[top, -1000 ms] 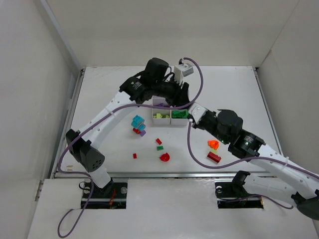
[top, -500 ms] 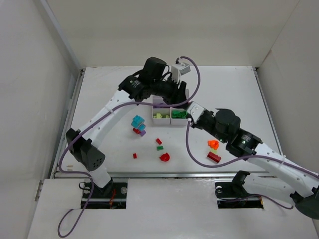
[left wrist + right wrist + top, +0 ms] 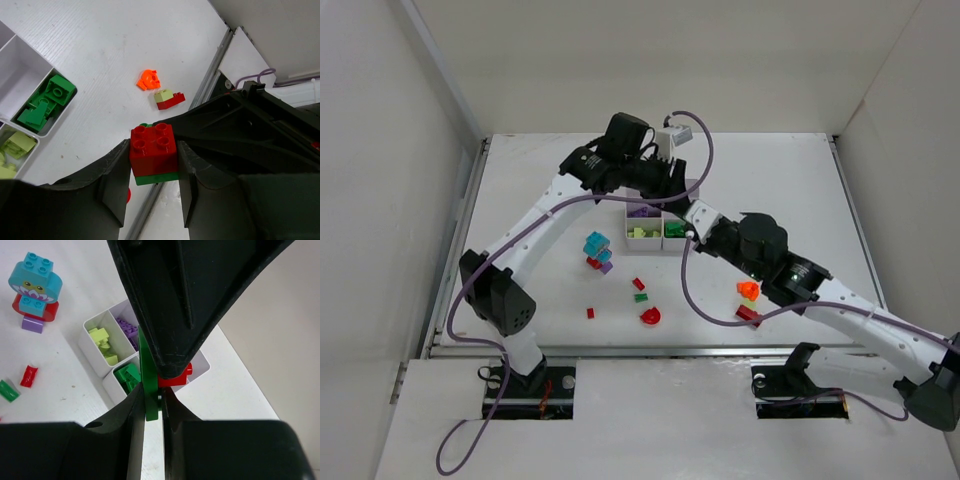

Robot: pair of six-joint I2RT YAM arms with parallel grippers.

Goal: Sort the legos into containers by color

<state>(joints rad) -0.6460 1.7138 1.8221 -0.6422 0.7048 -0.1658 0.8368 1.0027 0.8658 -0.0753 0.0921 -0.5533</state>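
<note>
My left gripper (image 3: pixel 152 165) is shut on a red two-by-two brick (image 3: pixel 152 150) with a thin green plate (image 3: pixel 156 177) stuck under it. My right gripper (image 3: pixel 151 410) is shut on that same green plate (image 3: pixel 148 375), edge-on, with the red brick (image 3: pixel 175 379) beside it. The left fingers (image 3: pixel 175 300) come down from above in the right wrist view. Both grippers meet over the right part of the white tray (image 3: pixel 655 238), above the table. The tray (image 3: pixel 95 347) holds yellow-green, purple and green bricks in separate compartments.
A cyan, red and purple stack (image 3: pixel 597 250) stands left of the tray. Small red and green pieces (image 3: pixel 640 291), a red round piece (image 3: pixel 650 316) and a tiny red brick (image 3: pixel 590 313) lie nearer. An orange piece (image 3: pixel 748 290) and a red brick (image 3: pixel 750 316) lie right.
Both grippers have shifted a little to the left and farther back together, still joined on the red and green piece. The loose bricks have not moved.
</note>
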